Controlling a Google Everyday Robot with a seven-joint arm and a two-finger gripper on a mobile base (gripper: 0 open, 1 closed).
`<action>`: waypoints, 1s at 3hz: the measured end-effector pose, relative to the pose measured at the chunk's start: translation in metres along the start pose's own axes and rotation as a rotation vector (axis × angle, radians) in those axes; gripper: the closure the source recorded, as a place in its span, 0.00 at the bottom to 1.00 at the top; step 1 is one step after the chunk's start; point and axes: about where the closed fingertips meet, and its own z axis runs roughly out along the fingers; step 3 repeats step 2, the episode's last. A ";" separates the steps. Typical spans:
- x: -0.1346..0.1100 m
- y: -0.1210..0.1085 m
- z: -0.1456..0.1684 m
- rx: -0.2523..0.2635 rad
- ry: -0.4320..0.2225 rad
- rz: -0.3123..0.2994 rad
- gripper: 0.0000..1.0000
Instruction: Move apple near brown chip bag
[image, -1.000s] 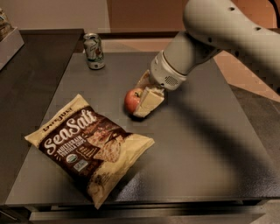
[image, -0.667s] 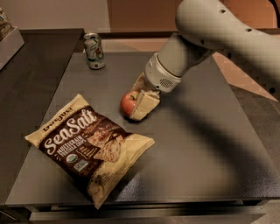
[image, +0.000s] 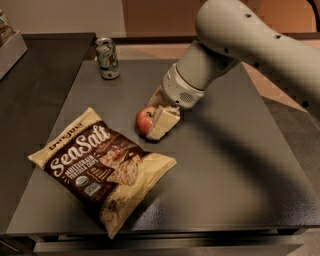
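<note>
The apple (image: 143, 119) is being released by the end effector (image: 154, 127), which is opening, low over the counter (image: 235, 165) and near the upper edge of the brown chip bag (image: 102, 167). If released carelessly, the round fruit could roll away. The bag could be nudged if its edge is caught. The far finger is hidden behind the apple, and contact with the counter cannot be judged. The can (image: 107, 59) is well apart.

arm (image: 250, 37): pale-grey tube, dark pinholes; wrist (image: 184, 90): pale collar, vent grille; hand (image: 153, 125): cream slab fingers (image: 161, 123), at apple (image: 144, 119)
</note>
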 end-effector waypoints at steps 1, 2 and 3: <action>-0.001 0.001 0.002 -0.004 0.001 -0.002 0.00; -0.001 0.001 0.002 -0.004 0.001 -0.002 0.00; -0.001 0.001 0.002 -0.004 0.001 -0.002 0.00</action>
